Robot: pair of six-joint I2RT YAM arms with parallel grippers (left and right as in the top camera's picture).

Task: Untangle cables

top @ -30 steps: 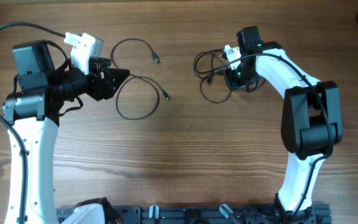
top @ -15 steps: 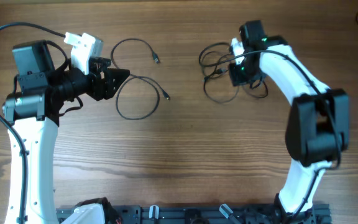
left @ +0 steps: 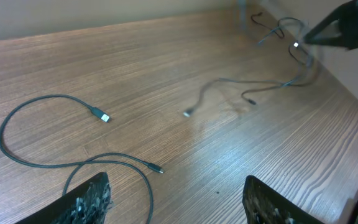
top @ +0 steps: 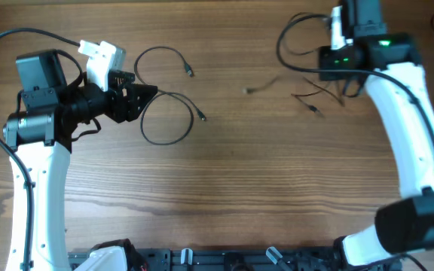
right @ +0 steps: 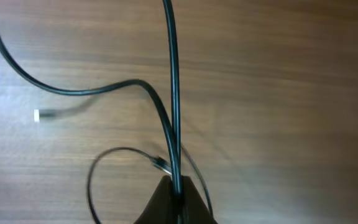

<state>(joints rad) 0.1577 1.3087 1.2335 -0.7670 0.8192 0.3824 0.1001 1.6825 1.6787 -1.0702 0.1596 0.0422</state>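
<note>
Cables lie in two groups on the wooden desk.

**Left group.** Thin black cord forms two open loops, one beyond the other in the overhead view. Two small plug ends show, the far plug and the near plug, both turned toward the middle of the desk. Whether this is one cord or two cannot be told.

**Right group.** A looser tangle lies toward the far right of the desk, well apart from the left loops. Its thin strands are blurred. One free plug trails out toward the centre.

**Left tool**. Released, with its fingers spread wide. It sits high over the desk just beside the nearer loop, and its wrist view shows nothing between the fingers.

**Right tool**. Clenched on the held cord, which runs straight away from the pinched fingertips in the wrist view. A second strand curves in from the side and meets the held cord just above the fingertips. A finer loop lies on the desk below. In the overhead view a wide arc of cord swings out from this tool toward the far edge. A green indicator light glows on the wrist housing. Any lettering there is too small to read.
</note>
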